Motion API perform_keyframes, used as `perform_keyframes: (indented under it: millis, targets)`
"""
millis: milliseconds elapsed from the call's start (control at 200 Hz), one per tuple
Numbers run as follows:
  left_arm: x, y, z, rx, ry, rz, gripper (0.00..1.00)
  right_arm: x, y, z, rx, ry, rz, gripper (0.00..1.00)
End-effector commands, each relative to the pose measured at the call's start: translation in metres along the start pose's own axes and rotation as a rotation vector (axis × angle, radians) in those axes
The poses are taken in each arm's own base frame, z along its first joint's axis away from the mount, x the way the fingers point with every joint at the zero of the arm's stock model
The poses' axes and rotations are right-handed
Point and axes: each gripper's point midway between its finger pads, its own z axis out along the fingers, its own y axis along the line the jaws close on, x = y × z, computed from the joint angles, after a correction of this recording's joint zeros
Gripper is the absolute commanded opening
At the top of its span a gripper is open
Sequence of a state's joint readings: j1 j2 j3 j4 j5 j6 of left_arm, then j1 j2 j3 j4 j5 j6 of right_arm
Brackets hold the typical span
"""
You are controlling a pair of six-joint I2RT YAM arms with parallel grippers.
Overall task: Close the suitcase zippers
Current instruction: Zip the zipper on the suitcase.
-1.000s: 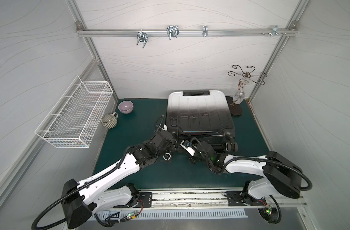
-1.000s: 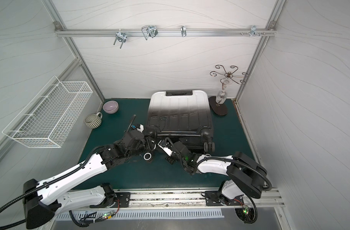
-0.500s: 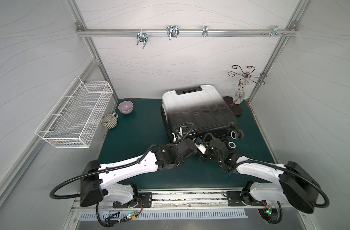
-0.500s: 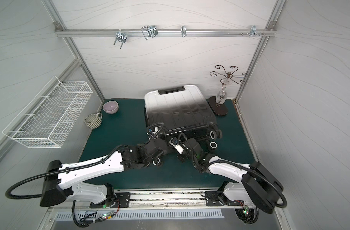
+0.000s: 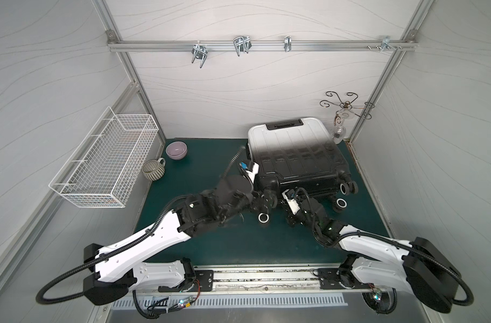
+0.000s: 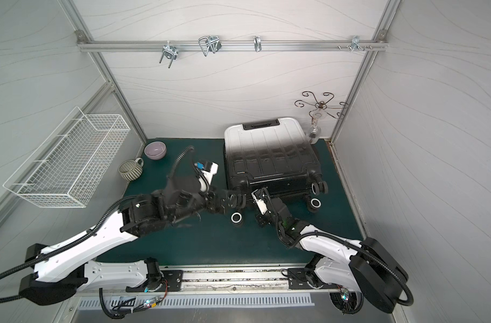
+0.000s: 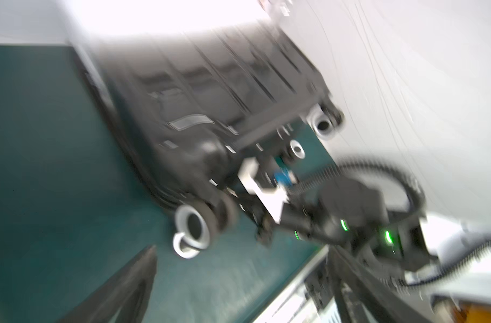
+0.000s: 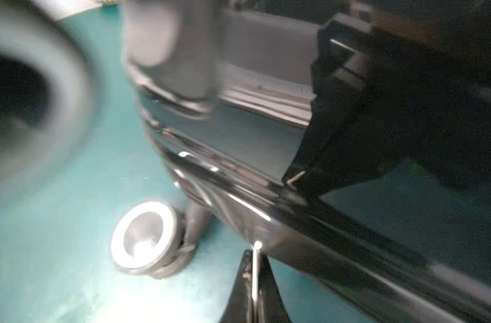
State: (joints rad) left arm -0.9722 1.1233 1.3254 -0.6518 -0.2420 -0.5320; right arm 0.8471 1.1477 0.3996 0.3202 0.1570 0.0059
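Suitcase lies flat at the rear right of the counter, with the shell halves together and the wheels toward the robot base. Left tool sits at the near left corner of the case, beside a wheel. In the left wrist view its fingers stand wide apart with nothing between them. Right tool is at the wheel-end seam, jaws closed. A thin bright sliver shows between its tips, possibly a zipper pull, but blur prevents confirmation. Zippers run along that seam, and how much of the track is closed cannot be read. Judgement: the lid is down, zipping appears under way at the wheel end, and the rest of the run around the case is unverified.
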Motion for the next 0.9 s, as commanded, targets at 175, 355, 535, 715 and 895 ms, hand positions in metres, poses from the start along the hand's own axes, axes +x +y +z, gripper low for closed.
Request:
perform_keyframes:
  millis: [175,355,535,715,895]
  targets:
    - [-0.061,0.081,0.068,-0.107,0.144,-0.074,0.98,-0.023,0.035,-0.006,-0.104,-0.057,-0.060,0.00]
    - [-0.086,0.118,0.115,-0.097,0.157,-0.146,0.95,-0.018,0.035,-0.006,-0.067,-0.019,-0.072,0.03]
    - [-0.105,0.129,0.128,-0.068,0.088,-0.144,0.99,-0.033,0.032,-0.033,-0.038,0.043,0.077,0.58]
    - [-0.145,0.177,0.167,-0.027,-0.013,-0.265,0.99,-0.020,0.004,-0.092,0.116,0.242,0.227,0.67]
    - [-0.151,0.215,0.202,-0.044,0.002,-0.345,0.99,-0.085,-0.023,-0.137,0.157,0.157,0.340,0.84]
